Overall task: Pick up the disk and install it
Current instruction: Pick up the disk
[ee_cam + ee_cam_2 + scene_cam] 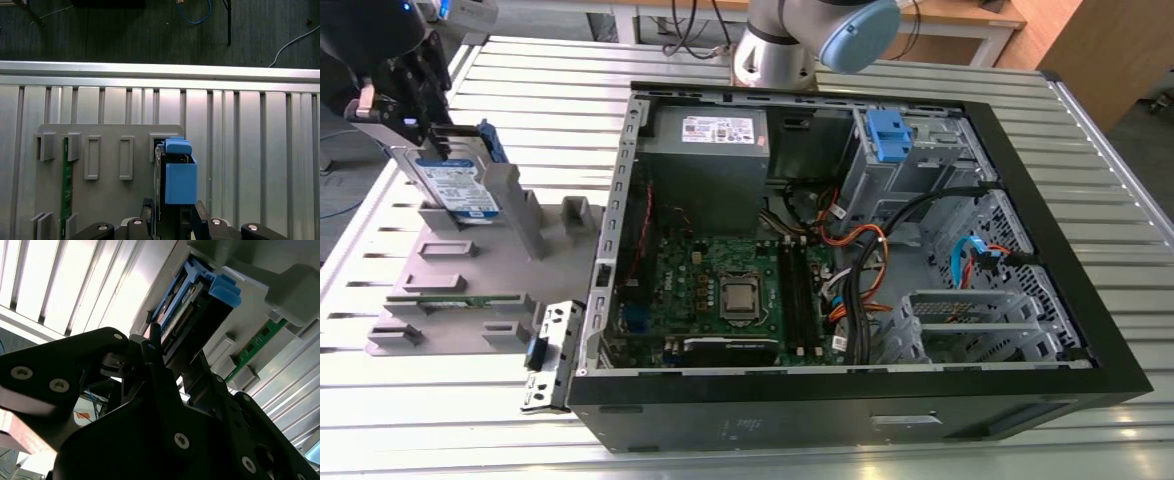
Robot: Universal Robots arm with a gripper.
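An open computer case (854, 405) lies on its side across the centre and three o'clock part of the exterior view, on a ribbed metal tabletop (454, 440). Inside it, a green circuit board (707, 265) sits at the middle, a grey metal box (707, 150) lies toward twelve o'clock, and a bare blue plastic clip (887, 135) stands toward one o'clock. Beside the case, at nine o'clock, is a grey slotted holder (467, 275). A thin green memory strip (454, 298) rests in one of its slots toward eight o'clock. The disk (458, 190) stands on edge in the holder at about ten o'clock, with its white-and-blue label facing the camera and a blue rail along its far edge. The black pincer (443, 140) meets the upper end of the disk from eleven o'clock. In the first wrist view, the pincer (172, 212) is part open, with one finger beside each flat side of the disk (177, 182), not yet holding it. The second wrist view shows the same placement. There, the pincer (175, 357) encloses the connector end of the disk (182, 320), with the blue rail tab just beyond. The pale arm (787, 40) rises at twelve o'clock behind the case.
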